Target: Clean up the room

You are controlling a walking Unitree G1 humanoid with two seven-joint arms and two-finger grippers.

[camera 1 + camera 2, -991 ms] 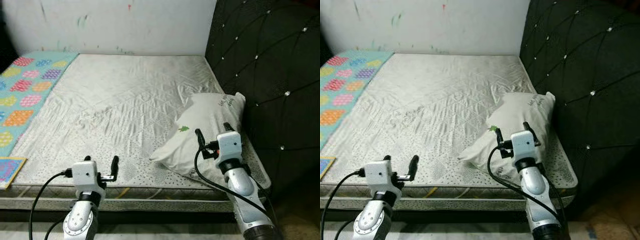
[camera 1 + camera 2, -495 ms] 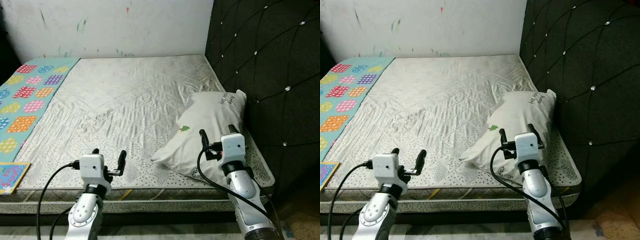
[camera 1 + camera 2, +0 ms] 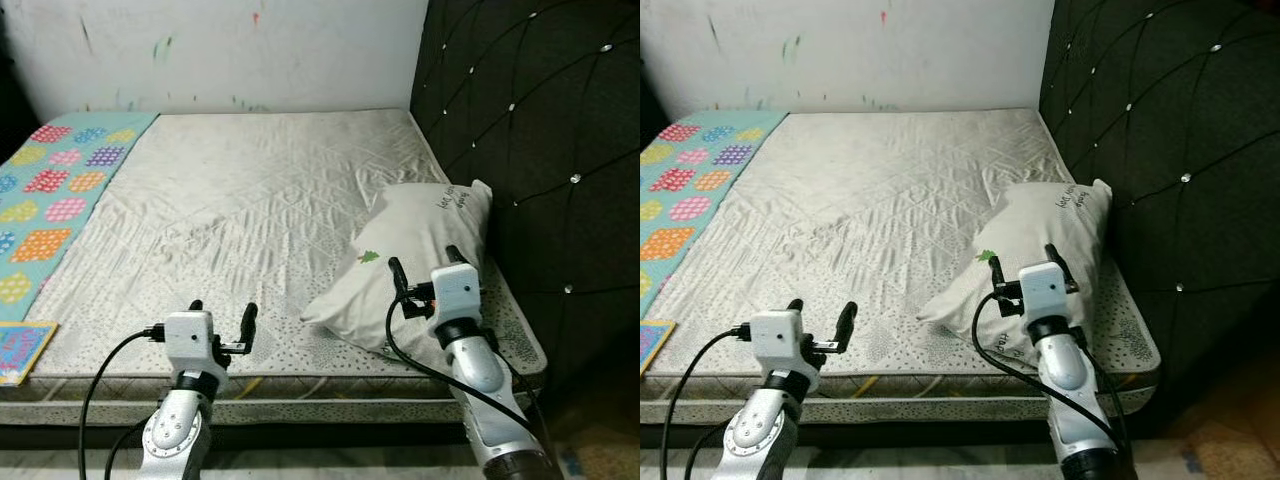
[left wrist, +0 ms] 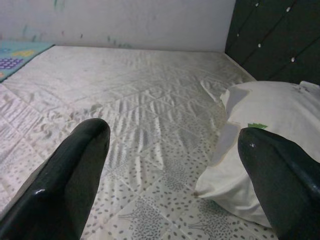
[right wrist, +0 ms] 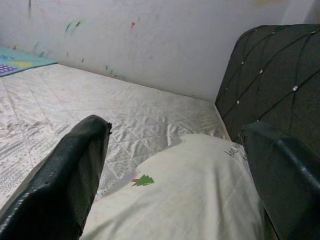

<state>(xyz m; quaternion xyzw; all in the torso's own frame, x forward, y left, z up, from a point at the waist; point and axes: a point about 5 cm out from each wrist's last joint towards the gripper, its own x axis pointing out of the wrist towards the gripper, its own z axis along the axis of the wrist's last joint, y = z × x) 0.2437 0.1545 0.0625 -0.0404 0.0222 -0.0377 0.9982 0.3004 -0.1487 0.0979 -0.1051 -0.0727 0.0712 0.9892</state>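
A white pillow (image 3: 415,262) with a small green tree print lay at the mattress's (image 3: 230,200) near corner beside the black tufted headboard (image 3: 540,150). The right gripper (image 3: 424,270) hovered over the pillow's near edge, fingers spread and empty. The left gripper (image 3: 222,318) hovered over the mattress's front edge, likewise spread and empty.

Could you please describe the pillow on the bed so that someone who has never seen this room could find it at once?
Start at the black tufted headboard along the robot's right side of the bare quilted mattress. The pillow lies against it near the mattress's front corner, just beyond the open right gripper. It is the one puffy white thing on the bed, marked with a small green tree and black writing.
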